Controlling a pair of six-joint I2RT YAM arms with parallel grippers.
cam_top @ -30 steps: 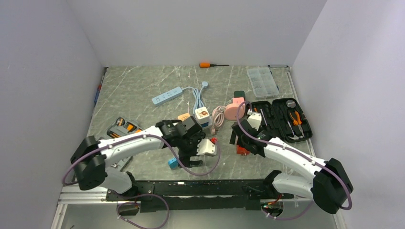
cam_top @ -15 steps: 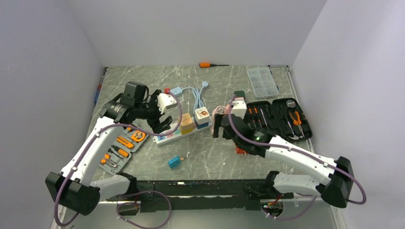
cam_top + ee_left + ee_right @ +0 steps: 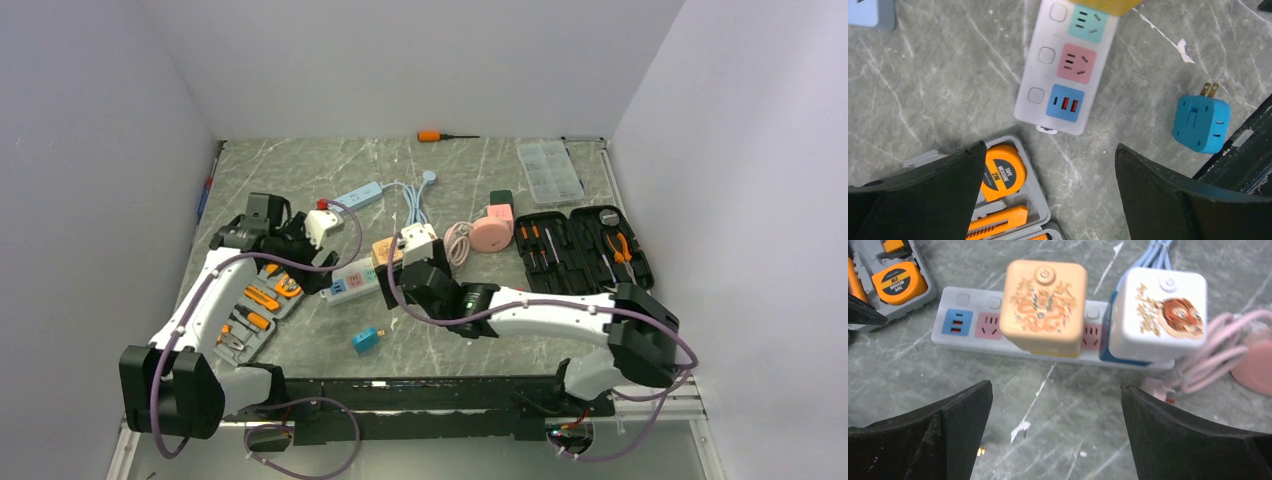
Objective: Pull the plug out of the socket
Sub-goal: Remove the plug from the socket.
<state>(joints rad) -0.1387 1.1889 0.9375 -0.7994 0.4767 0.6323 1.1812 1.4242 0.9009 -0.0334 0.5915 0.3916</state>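
Socket (image 3: pixel 355 278) lies on the desk (image 3: pixel 300 170), left of center, with the orange cube plug (image 3: pixel 1043 307) and white cube plug (image 3: pixel 1158 315) both seated in it. Left tool (image 3: pixel 1049 150) hangs wide apart near its blue USB end. Right tool (image 3: pixel 1055 387), also wide apart, faces the plugs, gripping nothing.

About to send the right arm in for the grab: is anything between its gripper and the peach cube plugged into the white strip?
Nothing visible does. Only bare table lies between the open right gripper and the peach cube plug on the socket; the white cube plug sits beside it, not in front.
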